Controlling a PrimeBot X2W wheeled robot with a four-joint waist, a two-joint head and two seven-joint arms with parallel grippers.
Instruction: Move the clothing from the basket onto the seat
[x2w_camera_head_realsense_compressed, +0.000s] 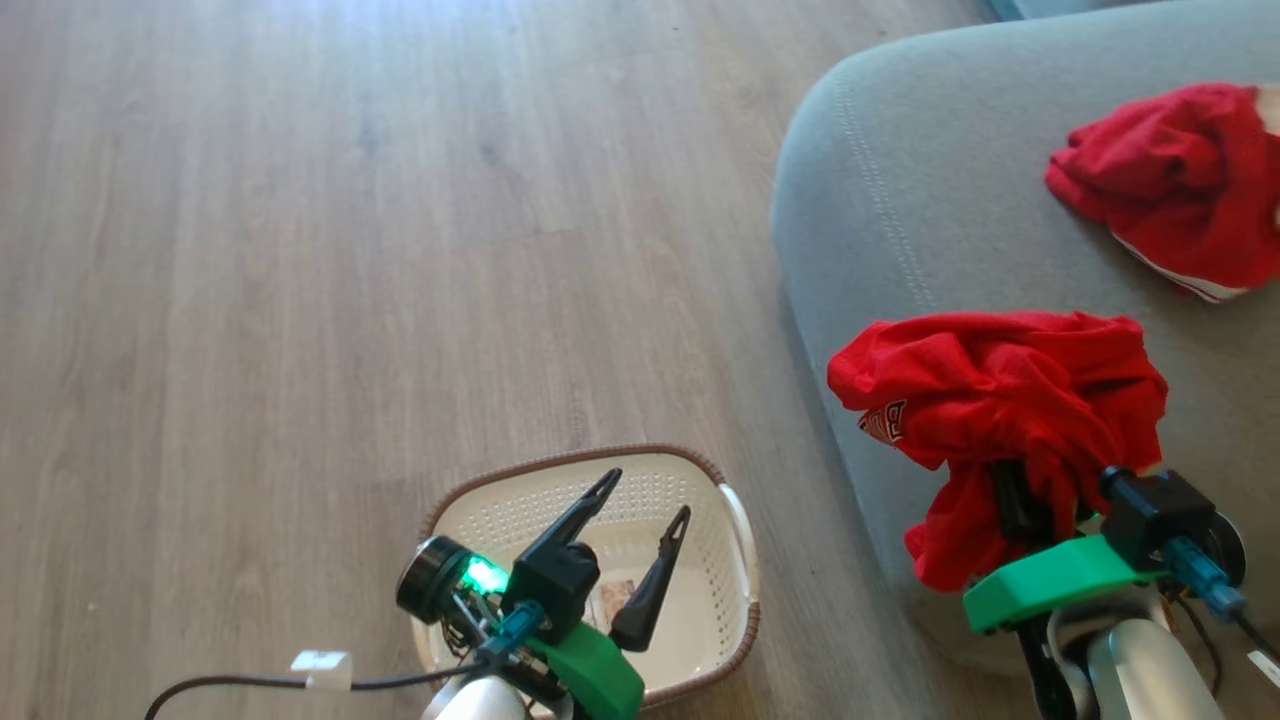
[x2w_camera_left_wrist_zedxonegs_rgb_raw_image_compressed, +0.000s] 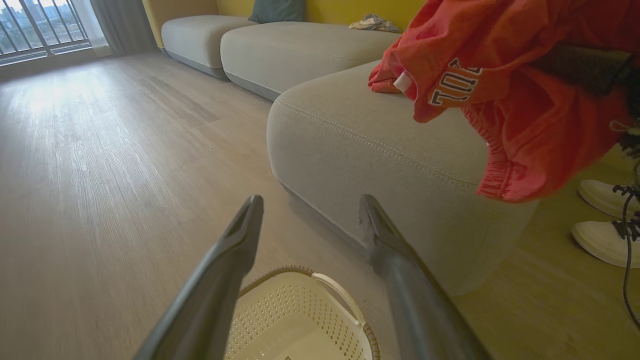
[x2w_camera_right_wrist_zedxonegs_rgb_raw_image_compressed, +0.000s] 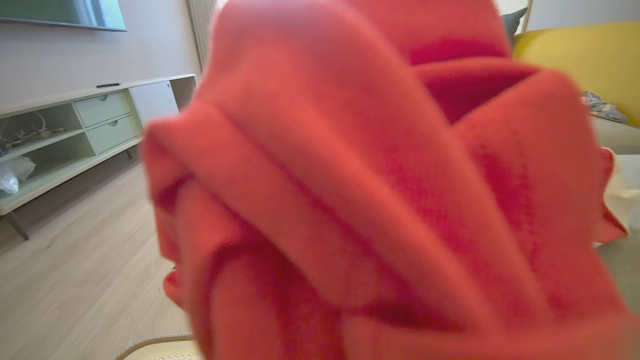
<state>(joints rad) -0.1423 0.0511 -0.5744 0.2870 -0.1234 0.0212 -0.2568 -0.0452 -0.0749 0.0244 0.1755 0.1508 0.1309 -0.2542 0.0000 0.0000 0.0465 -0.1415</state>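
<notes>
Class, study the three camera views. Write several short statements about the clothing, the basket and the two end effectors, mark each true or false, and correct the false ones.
1. The basket has a red garment in it. False: no clothing is in it; a label shows on its bottom.
2. The left end effector is open above the basket. True.
3. The right end effector is shut on the lettered red garment. True.
4. The red garment with white parts hangs from the left end effector. False: it lies on the seat.
</notes>
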